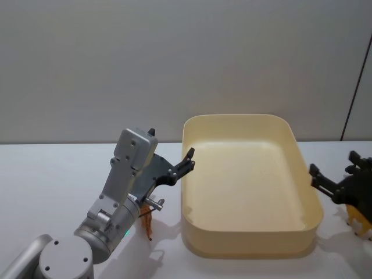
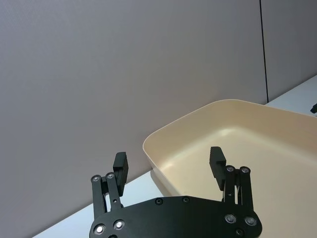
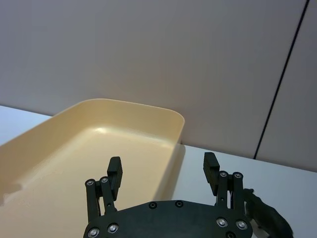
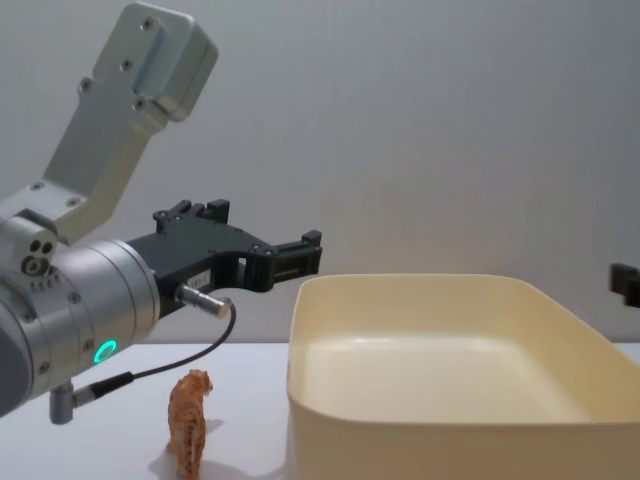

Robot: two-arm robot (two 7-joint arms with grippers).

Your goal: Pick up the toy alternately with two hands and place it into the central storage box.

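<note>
Left gripper (image 2: 168, 158) hovers with its fingers spread wide and empty, just beside the left wall of the central storage box (image 4: 420, 440) and above its rim. Left of the box, beneath that arm, a striped tiger toy (image 4: 189, 420) stands upright on the table (image 1: 46, 174). Right of the box, the right gripper (image 3: 162, 163) hangs equally wide over a partly hidden orange toy (image 1: 361, 220). Nothing lies in the box, so seemingly every pick and placement remains.

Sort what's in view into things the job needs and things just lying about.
Job: box, tiger toy left of it, orange toy right of it, left gripper open by the box's left rim, right gripper open over the orange toy.
Just there: table, wall.
</note>
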